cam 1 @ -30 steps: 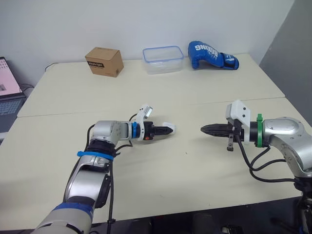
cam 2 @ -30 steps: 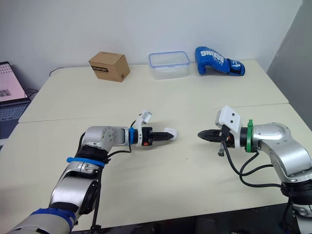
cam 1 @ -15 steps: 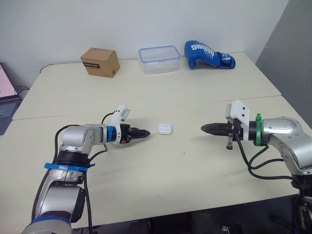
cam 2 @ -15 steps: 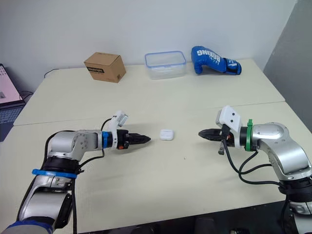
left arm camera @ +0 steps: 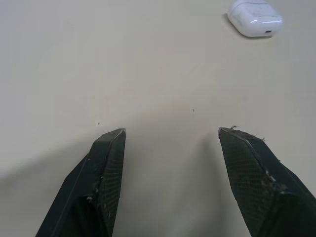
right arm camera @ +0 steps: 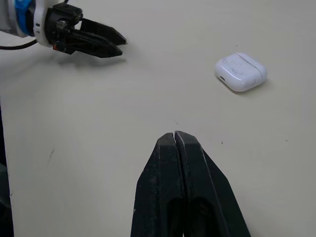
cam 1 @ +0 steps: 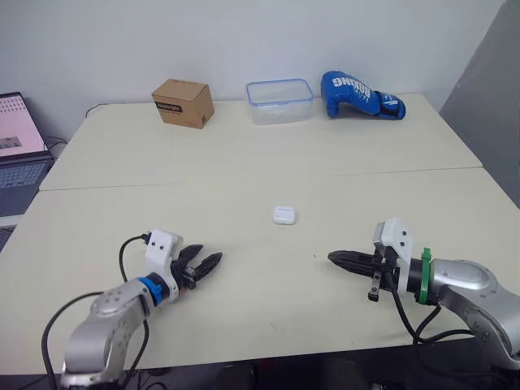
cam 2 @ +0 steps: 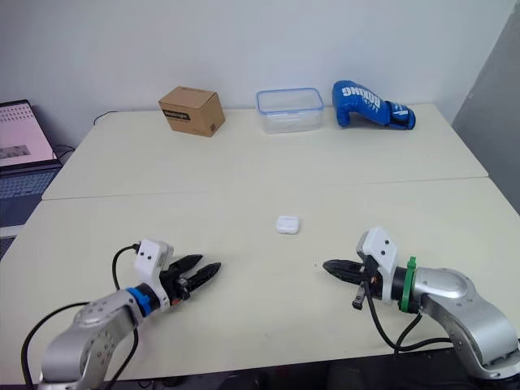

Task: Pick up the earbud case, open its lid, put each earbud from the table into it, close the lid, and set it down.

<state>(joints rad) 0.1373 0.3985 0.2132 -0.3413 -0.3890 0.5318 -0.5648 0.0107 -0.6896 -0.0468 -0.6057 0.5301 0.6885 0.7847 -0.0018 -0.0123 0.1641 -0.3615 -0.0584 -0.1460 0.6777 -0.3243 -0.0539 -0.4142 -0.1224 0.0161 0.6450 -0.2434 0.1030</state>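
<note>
A brown cardboard box (cam 1: 183,103) sits at the desk's (cam 1: 122,171) far edge, well beyond the left pincer (cam 1: 209,255). A clear, blue-rimmed container (cam 1: 280,101) stands near it, and a blue boxing glove (cam 1: 360,95) lies far beyond the right pincer (cam 1: 333,258). An open laptop (cam 1: 20,154) sits well out to the left pincer's left.

Likely office or lab – plain beige tables (cam 1: 244,162), bare white wall (cam 1: 203,41), laptop (cam 1: 20,150) at edge.

Earbud case (cam 1: 283,215) on table (cam 1: 244,166) centre
</note>
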